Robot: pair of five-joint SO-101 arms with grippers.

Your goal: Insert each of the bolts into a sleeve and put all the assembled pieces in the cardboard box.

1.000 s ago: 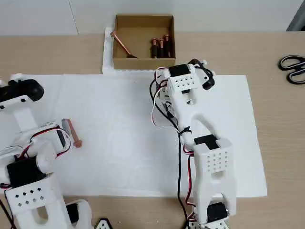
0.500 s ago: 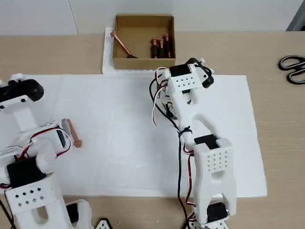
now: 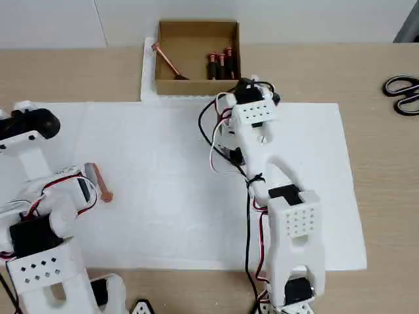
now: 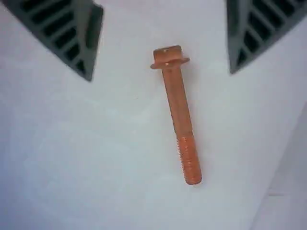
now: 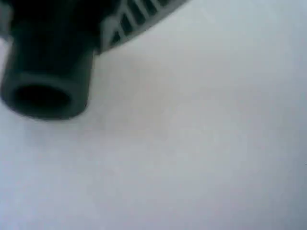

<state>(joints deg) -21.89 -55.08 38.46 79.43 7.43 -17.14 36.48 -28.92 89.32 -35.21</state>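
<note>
Hovering at the near left of the white foam sheet, the left gripper has its dark ribbed fingers spread wide on either side of a loose copper-coloured hex-head bolt, which lies flat on the sheet and touches neither finger. Farther along, the right gripper sits at the sheet's far edge, just in front of the open brown cardboard box, pinching a black cylindrical sleeve above the foam, hollow end showing. Inside the box, three copper-and-black assembled pieces lie side by side near its right wall, and one more leans at the left. Black-handled scissors lie on the wooden table, well off to the right.
</note>
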